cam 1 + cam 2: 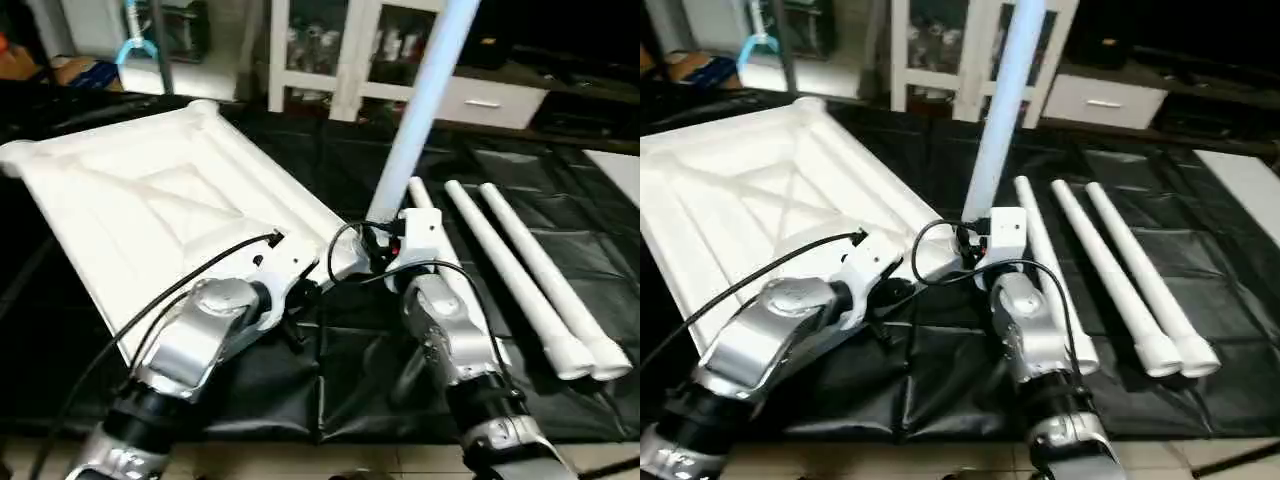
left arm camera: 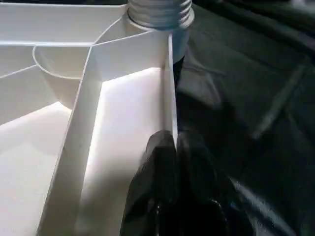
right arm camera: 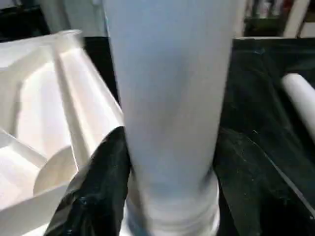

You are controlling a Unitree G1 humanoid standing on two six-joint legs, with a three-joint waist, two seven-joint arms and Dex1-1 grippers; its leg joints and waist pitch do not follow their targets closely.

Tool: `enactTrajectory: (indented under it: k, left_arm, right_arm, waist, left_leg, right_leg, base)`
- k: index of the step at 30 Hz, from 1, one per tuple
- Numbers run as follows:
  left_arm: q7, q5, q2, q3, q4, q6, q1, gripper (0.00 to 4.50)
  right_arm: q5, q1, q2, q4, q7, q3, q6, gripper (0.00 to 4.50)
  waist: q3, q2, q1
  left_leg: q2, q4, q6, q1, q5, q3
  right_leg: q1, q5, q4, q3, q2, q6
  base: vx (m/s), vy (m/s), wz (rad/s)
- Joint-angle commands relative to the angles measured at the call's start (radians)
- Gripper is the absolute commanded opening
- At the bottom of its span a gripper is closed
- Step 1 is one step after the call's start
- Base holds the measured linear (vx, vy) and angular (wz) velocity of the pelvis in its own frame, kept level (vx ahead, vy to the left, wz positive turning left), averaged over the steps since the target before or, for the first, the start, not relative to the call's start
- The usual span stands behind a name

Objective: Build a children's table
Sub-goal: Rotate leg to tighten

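Note:
The white tabletop (image 1: 150,200) lies underside up on the black-covered surface, its X ribs showing. One white leg (image 1: 415,110) stands upright in the near right corner socket, and its ribbed end (image 2: 160,12) sits in the socket. My left gripper (image 2: 174,147) is shut on the thin rim wall of the tabletop just beside that corner. My right gripper (image 1: 385,240) is at the base of the upright leg (image 3: 170,98), right up against it. Three more legs (image 1: 520,285) lie side by side to the right, the nearest partly hidden by my right forearm.
A white shelf unit (image 1: 340,60) and a white drawer front (image 1: 490,100) stand behind the work surface. A white board edge (image 1: 620,170) shows at the far right. Black cloth (image 1: 330,380) covers the near strip between my forearms.

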Motion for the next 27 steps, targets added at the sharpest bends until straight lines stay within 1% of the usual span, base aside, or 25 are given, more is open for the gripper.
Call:
enactTrajectory:
  k: [1,2,3,4,5,6,7,8,9,12,13,14,15,16,17,18,20,21,22,23,24,26,27]
  left_arm:
    - [-0.121,-0.031,0.045,-0.032,-0.041,-0.123,0.025,0.0]
    - [-0.133,-0.033,0.052,-0.033,-0.043,-0.135,0.028,0.0]
    - [-0.194,-0.049,0.09,-0.035,-0.051,-0.191,0.047,0.0]
    - [-0.226,-0.057,0.114,-0.037,-0.058,-0.204,0.057,0.0]
    - [-0.243,-0.063,0.128,-0.039,-0.062,-0.208,0.063,0.0]
    - [-0.249,-0.063,0.134,-0.04,-0.064,-0.21,0.065,0.0]
    - [-0.273,-0.069,0.156,-0.041,-0.067,-0.218,0.071,0.0]
    - [-0.288,-0.074,0.165,-0.04,-0.068,-0.225,0.074,0.0]
    - [-0.297,-0.078,0.171,-0.039,-0.069,-0.229,0.076,0.0]
    - [-0.325,-0.102,0.179,-0.034,-0.07,-0.251,0.078,0.0]
    - [-0.336,-0.109,0.182,-0.032,-0.065,-0.267,0.078,0.0]
    - [-0.341,-0.112,0.184,-0.032,-0.062,-0.276,0.078,0.0]
    - [-0.342,-0.113,0.185,-0.032,-0.062,-0.278,0.078,0.0]
    - [-0.361,-0.125,0.184,-0.029,-0.062,-0.291,0.08,0.0]
    - [-0.361,-0.125,0.184,-0.029,-0.062,-0.291,0.08,0.0]
    - [-0.367,-0.131,0.183,-0.029,-0.067,-0.29,0.082,0.0]
    - [-0.374,-0.136,0.182,-0.031,-0.073,-0.287,0.083,0.0]
    - [-0.374,-0.136,0.182,-0.031,-0.073,-0.287,0.083,0.0]
    - [-0.379,-0.138,0.183,-0.032,-0.08,-0.286,0.086,0.0]
    - [-0.38,-0.138,0.183,-0.032,-0.081,-0.286,0.087,0.0]
    - [-0.381,-0.137,0.184,-0.032,-0.082,-0.286,0.088,0.0]
    - [-0.383,-0.137,0.186,-0.032,-0.083,-0.286,0.089,0.0]
    - [-0.384,-0.137,0.187,-0.031,-0.084,-0.286,0.09,0.0]
  right_arm:
    - [0.056,0.033,-0.091,-0.118,0.182,0.036,0.08,3.01]
    - [0.063,0.038,-0.103,-0.128,0.207,0.04,0.091,3.08]
    - [0.094,0.063,-0.168,-0.184,0.332,0.06,0.136,3.32]
    - [0.104,0.075,-0.212,-0.209,0.403,0.067,0.149,3.4]
    - [0.109,0.082,-0.238,-0.223,0.444,0.07,0.155,3.4]
    - [0.11,0.085,-0.249,-0.227,0.463,0.072,0.154,3.4]
    - [0.119,0.097,-0.306,-0.241,0.556,0.076,0.143,3.4]
    - [0.129,0.103,-0.339,-0.245,0.61,0.073,0.138,3.4]
    - [0.136,0.106,-0.361,-0.248,0.645,0.071,0.135,3.4]
    - [0.153,0.104,-0.421,-0.22,0.753,0.056,0.12,3.4]
    - [0.169,0.103,-0.445,-0.218,0.797,0.055,0.133,3.4]
    - [0.18,0.103,-0.458,-0.217,0.824,0.056,0.143,3.4]
    - [0.182,0.103,-0.461,-0.217,0.83,0.057,0.145,3.4]
    - [0.18,0.099,-0.479,-0.197,0.875,0.067,0.138,3.4]
    - [0.18,0.099,-0.479,-0.197,0.875,0.067,0.138,3.4]
    - [0.17,0.093,-0.479,-0.176,0.886,0.074,0.129,3.4]
    - [0.149,0.086,-0.473,-0.152,0.888,0.084,0.103,3.4]
    - [0.149,0.086,-0.473,-0.152,0.888,0.084,0.103,3.4]
    - [0.133,0.091,-0.48,-0.142,0.931,0.11,0.089,3.4]
    - [0.133,0.093,-0.483,-0.143,0.941,0.114,0.091,3.4]
    - [0.133,0.094,-0.486,-0.141,0.953,0.116,0.091,3.13]
    - [0.133,0.093,-0.485,-0.134,0.958,0.114,0.091,3.05]
    - [0.134,0.092,-0.485,-0.133,0.96,0.114,0.093,3.0]
  waist:
    - [-0.06,0.017,0.005]
    - [-0.059,0.019,0.008]
    - [-0.055,0.021,0.016]
    - [-0.054,0.022,0.02]
    - [-0.053,0.02,0.022]
    - [-0.051,0.02,0.024]
    - [-0.049,0.019,0.022]
    - [-0.051,0.019,0.024]
    - [-0.047,0.016,0.028]
    - [-0.049,0.013,0.029]
    - [-0.049,0.012,0.03]
    - [-0.049,0.01,0.032]
    - [-0.05,0.01,0.033]
    - [-0.05,0.009,0.032]
    - [-0.051,0.008,0.034]
    - [-0.051,0.006,0.034]
    - [-0.052,0.007,0.037]
    - [-0.052,0.007,0.037]
    - [-0.053,0.0,0.039]
    - [-0.052,0.003,0.041]
    - [-0.052,0.003,0.04]
    - [-0.053,0.003,0.042]
    - [-0.052,0.006,0.043]
  left_leg:
    - [0.02,-0.074,0.002,0.026,-0.263,-0.001]
    - [0.021,-0.074,0.006,0.024,-0.267,-0.002]
    - [0.023,-0.078,0.004,0.025,-0.287,-0.002]
    - [0.025,-0.079,0.001,0.029,-0.297,-0.002]
    - [0.025,-0.078,-0.003,0.032,-0.323,0.0]
    - [0.026,-0.079,-0.007,0.033,-0.335,0.001]
    - [0.024,-0.081,-0.017,0.031,-0.357,0.0]
    - [0.026,-0.079,-0.019,0.032,-0.366,-0.001]
    - [0.026,-0.08,-0.018,0.032,-0.373,0.001]
    - [0.025,-0.08,-0.018,0.026,-0.378,-0.002]
    - [0.026,-0.079,-0.018,0.027,-0.372,-0.001]
    - [0.026,-0.078,-0.012,0.027,-0.371,-0.002]
    - [0.026,-0.077,-0.008,0.026,-0.363,-0.001]
    - [0.026,-0.077,-0.007,0.025,-0.36,-0.001]
    - [0.026,-0.076,-0.006,0.025,-0.354,-0.001]
    - [0.026,-0.075,-0.005,0.025,-0.349,0.0]
    - [0.027,-0.075,-0.005,0.025,-0.329,0.001]
    - [0.027,-0.075,-0.005,0.025,-0.329,0.001]
    - [0.027,-0.075,0.0,0.023,-0.31,0.002]
    - [0.027,-0.074,0.004,0.023,-0.305,0.002]
    - [0.027,-0.074,0.006,0.023,-0.304,0.002]
    - [0.028,-0.075,0.01,0.023,-0.286,0.003]
    - [0.027,-0.075,0.009,0.023,-0.287,0.003]
  right_leg:
    - [0.041,-0.174,-0.067,0.034,-0.034,-0.143]
    - [0.044,-0.179,-0.066,0.034,-0.034,-0.141]
    - [0.044,-0.213,-0.07,0.035,-0.036,-0.134]
    - [0.041,-0.229,-0.072,0.036,-0.038,-0.133]
    - [0.036,-0.261,-0.074,0.037,-0.038,-0.136]
    - [0.034,-0.281,-0.077,0.038,-0.039,-0.136]
    - [0.032,-0.326,-0.08,0.039,-0.039,-0.135]
    - [0.033,-0.34,-0.08,0.038,-0.04,-0.133]
    - [0.03,-0.368,-0.085,0.041,-0.043,-0.13]
    - [0.032,-0.408,-0.086,0.04,-0.045,-0.121]
    - [0.031,-0.41,-0.088,0.04,-0.046,-0.12]
    - [0.032,-0.415,-0.088,0.04,-0.046,-0.12]
    - [0.031,-0.407,-0.087,0.04,-0.046,-0.124]
    - [0.031,-0.407,-0.088,0.04,-0.046,-0.124]
    - [0.031,-0.408,-0.088,0.04,-0.046,-0.126]
    - [0.031,-0.404,-0.087,0.04,-0.047,-0.128]
    - [0.031,-0.385,-0.084,0.039,-0.047,-0.138]
    - [0.031,-0.385,-0.084,0.039,-0.047,-0.138]
    - [0.034,-0.361,-0.08,0.039,-0.046,-0.145]
    - [0.034,-0.355,-0.08,0.04,-0.047,-0.148]
    - [0.034,-0.351,-0.079,0.039,-0.046,-0.149]
    - [0.036,-0.326,-0.076,0.039,-0.045,-0.155]
    - [0.035,-0.325,-0.075,0.039,-0.045,-0.156]
  base:
    - [0.0,0.0,0.0]
    - [0.0,0.0,0.0]
    - [0.0,0.0,0.0]
    - [0.0,0.0,0.0]
    - [0.0,0.0,0.0]
    - [0.0,0.0,0.0]
    - [0.0,0.0,0.0]
    - [0.0,0.0,0.0]
    - [0.0,0.0,0.0]
    - [0.0,0.0,0.0]
    - [0.0,0.0,0.0]
    - [0.0,0.0,0.0]
    - [0.0,0.0,0.0]
    - [0.0,0.0,0.0]
    - [0.0,0.0,0.0]
    - [0.0,0.0,0.0]
    - [0.0,0.0,0.0]
    - [0.0,0.0,0.0]
    - [0.0,0.0,0.0]
    - [0.0,0.0,0.0]
    - [0.0,0.0,0.0]
    - [0.0,0.0,0.0]
    - [0.0,0.0,0.0]
